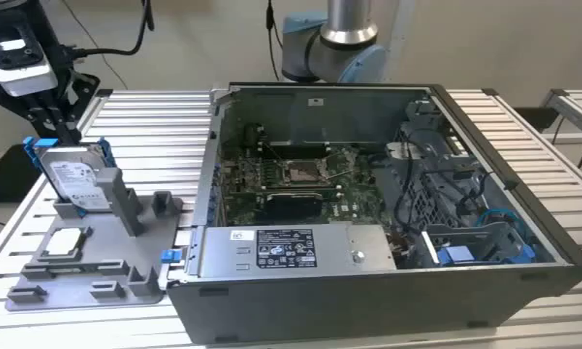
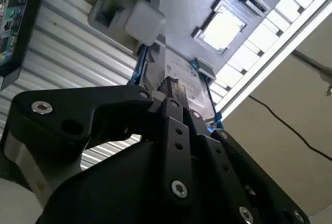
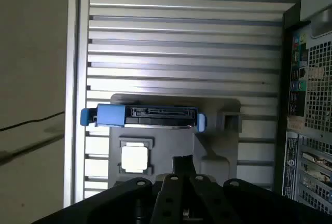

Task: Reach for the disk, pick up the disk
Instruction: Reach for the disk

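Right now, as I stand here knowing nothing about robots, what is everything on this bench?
disk: one, silver with a blue frame, upright in the holder at the exterior view's left.
chip: one, silver and square, flat in the holder in front of the disk.
holder: one, grey, on the table beside the case.
computer case: one, dark grey, open, mid-table.
blue bracket: one, blue, inside the case toward the exterior view's right.
table: one, silver slats, under everything.
arm: one, silver and light blue, behind the case.
gripper: one, black, just above the disk's top edge.
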Action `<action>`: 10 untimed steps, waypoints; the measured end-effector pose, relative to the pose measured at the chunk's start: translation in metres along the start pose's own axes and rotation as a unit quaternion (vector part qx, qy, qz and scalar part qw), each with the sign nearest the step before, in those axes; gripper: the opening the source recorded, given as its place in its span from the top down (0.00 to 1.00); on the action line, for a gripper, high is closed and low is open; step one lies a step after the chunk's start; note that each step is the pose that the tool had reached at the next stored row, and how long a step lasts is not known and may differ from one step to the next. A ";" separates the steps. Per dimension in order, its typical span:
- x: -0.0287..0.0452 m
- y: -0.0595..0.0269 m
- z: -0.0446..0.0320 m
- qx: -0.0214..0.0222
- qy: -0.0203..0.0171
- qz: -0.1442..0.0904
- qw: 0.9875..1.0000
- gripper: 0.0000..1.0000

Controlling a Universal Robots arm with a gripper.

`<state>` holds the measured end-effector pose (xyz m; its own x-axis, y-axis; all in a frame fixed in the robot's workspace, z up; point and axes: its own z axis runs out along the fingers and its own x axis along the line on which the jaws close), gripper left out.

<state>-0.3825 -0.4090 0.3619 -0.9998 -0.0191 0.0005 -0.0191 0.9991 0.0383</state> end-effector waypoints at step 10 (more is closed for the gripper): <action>0.0000 0.0000 0.0000 0.000 0.000 0.000 1.000 1.00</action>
<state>-0.3825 -0.4090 0.3619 -0.9998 -0.0191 0.0005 -0.0191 0.9991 0.0382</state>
